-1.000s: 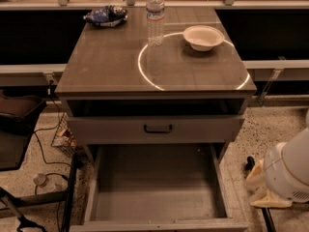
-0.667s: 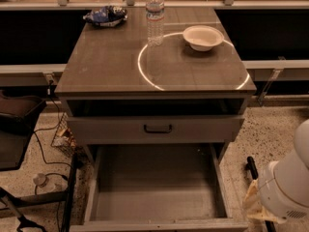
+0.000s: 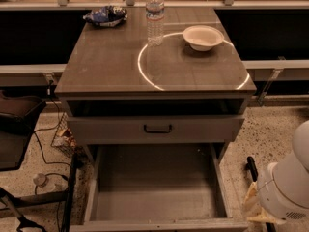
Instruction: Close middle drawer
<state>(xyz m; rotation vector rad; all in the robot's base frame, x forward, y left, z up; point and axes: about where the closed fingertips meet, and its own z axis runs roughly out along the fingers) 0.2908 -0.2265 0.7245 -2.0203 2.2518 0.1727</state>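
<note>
The middle drawer (image 3: 157, 192) is pulled far out toward me. Its deep grey box is open and empty, and its front panel (image 3: 159, 224) lies along the bottom edge of the view. Above it, the uppermost drawer front (image 3: 158, 128) with a dark bar handle stands slightly out from the cabinet. My arm's white body (image 3: 287, 187) is at the lower right, beside the open drawer's right side and apart from it. The gripper (image 3: 251, 169) shows as pale cream fingers at the arm's left edge, just right of the drawer's right wall.
On the cabinet top (image 3: 111, 66) stand a water bottle (image 3: 155, 16), a white bowl (image 3: 203, 36) and a dark snack bag (image 3: 105, 15). A dark chair (image 3: 17, 129) and cables (image 3: 46, 153) lie on the floor to the left. A counter runs behind.
My arm has sunk lower at the right of the view and come a little nearer the drawer's right side. The drawers have not moved.
</note>
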